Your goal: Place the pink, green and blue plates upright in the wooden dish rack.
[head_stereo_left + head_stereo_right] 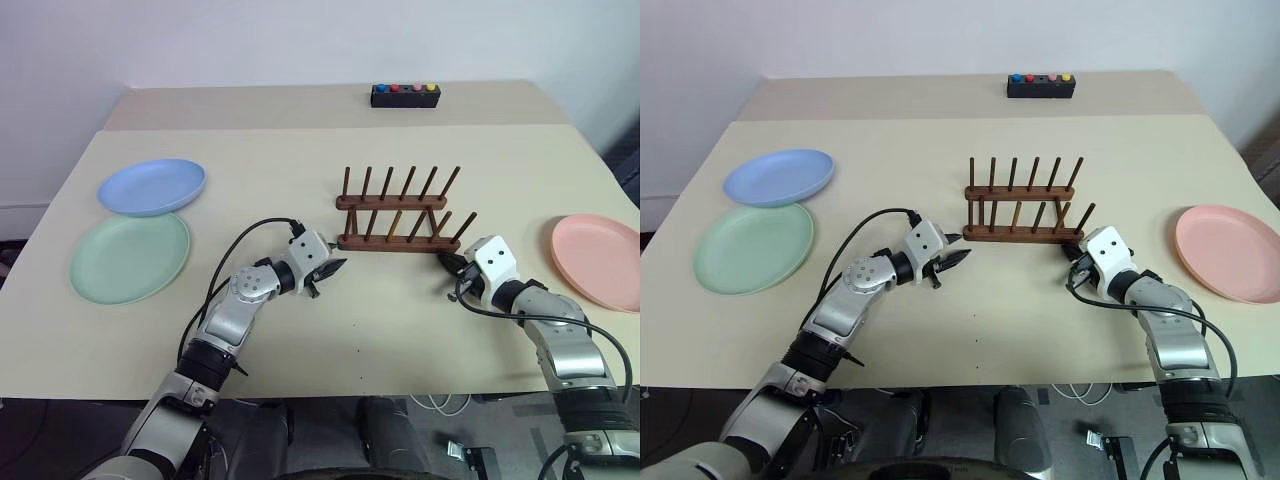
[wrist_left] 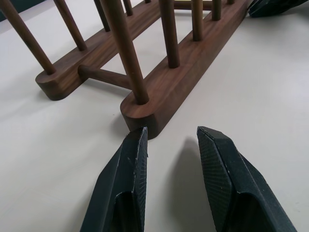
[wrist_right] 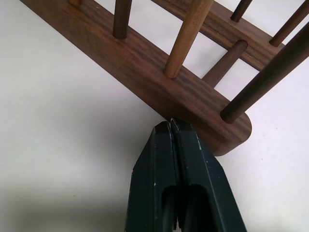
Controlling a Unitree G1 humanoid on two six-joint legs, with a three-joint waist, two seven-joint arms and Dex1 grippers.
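Observation:
The wooden dish rack [image 1: 395,243] stands empty in the middle of the table, pegs upright. My left gripper [image 2: 169,137] is open and holds nothing, its tips just short of the left end of the rack's near rail [image 2: 159,104]. My right gripper [image 3: 170,123] is shut, its tips against the near rail [image 3: 145,63] close to that rail's right end. The blue plate [image 1: 152,186] lies flat at the far left, and the green plate [image 1: 130,257] lies just in front of it. The pink plate [image 1: 598,261] lies flat at the right edge.
A black box with coloured buttons [image 1: 405,95] sits at the back of the table behind the rack. A black cable [image 1: 245,240] loops up from my left arm. The table [image 1: 300,330] is bare beige between the rack and its front edge.

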